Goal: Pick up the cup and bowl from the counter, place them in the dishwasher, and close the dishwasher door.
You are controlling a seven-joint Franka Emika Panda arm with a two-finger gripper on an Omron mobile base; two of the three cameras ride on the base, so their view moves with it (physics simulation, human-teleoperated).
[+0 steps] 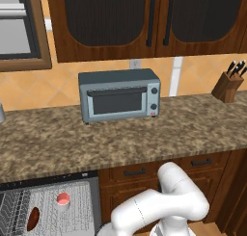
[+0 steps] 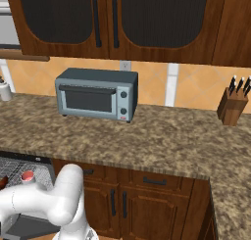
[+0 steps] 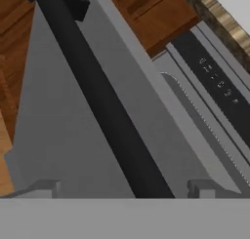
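Jaws released, fingertips [image 3: 49, 187] wide either side of the dark top edge of the dishwasher door [image 3: 58, 135]. Door judged stiff, hinged, heavy-ish; best pushed at that edge. Arm [image 1: 159, 206] folded low, lower frame. Cup [image 1: 62, 199] and bowl [image 1: 33, 219] in rack, lower left. Worktop [image 1: 120, 134] beyond.

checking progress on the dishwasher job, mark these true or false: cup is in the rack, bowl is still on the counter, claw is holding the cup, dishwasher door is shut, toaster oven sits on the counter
1. The cup is in the dishwasher rack. True.
2. The bowl is on the counter. False: it lies in the rack, left of the cup.
3. The claw holds the cup. False: it is open and empty, near the dishwasher door.
4. The door is shut. False: the rack is exposed.
5. The toaster oven sits on the counter. True.
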